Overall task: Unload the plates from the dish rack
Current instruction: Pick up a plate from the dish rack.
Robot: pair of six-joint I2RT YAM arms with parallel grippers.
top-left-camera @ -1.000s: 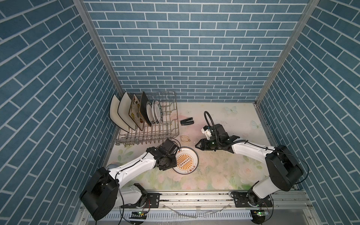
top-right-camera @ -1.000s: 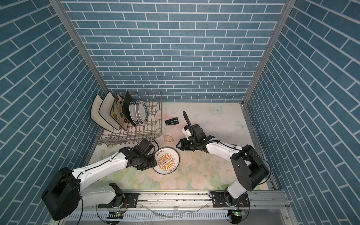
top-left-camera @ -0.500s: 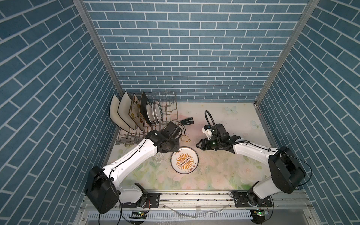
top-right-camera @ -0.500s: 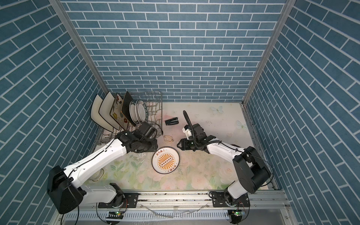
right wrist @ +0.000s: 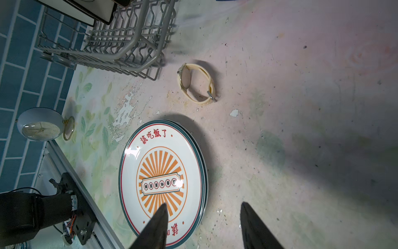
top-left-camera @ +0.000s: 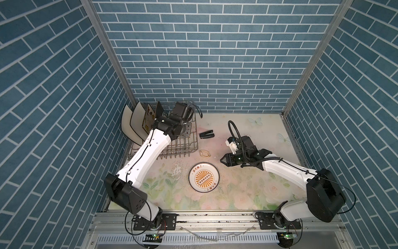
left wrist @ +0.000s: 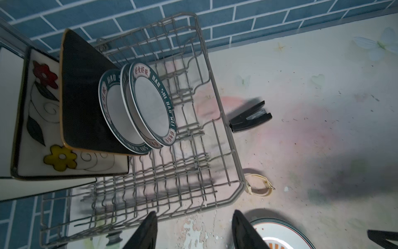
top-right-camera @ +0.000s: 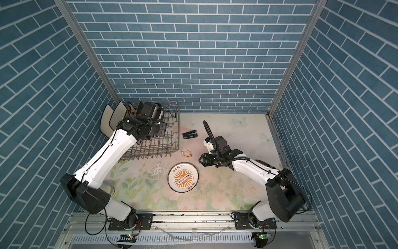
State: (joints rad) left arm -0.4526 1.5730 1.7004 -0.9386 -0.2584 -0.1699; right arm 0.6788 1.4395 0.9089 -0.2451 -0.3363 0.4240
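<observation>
Tines (left wrist: 172, 172) of thin grey wire hold each plate up on its edge in the dish rack (top-left-camera: 183, 151), at ten o'clock on the desk (top-left-camera: 247, 189). Three small round plates (left wrist: 151, 107), smooth white with dark teal rims, lean beside a black square plate (left wrist: 81, 97) and a flowered plate (left wrist: 38, 120). The left gripper (left wrist: 193, 212) hangs over the rack, jaws apart and holding nothing (ready, I think, to pinch a rim). A shiny round plate (top-left-camera: 204, 180) with orange rays lies flat mid-desk. At about its one o'clock the right gripper (top-left-camera: 223, 160) hovers, jaws apart, empty too.
</observation>
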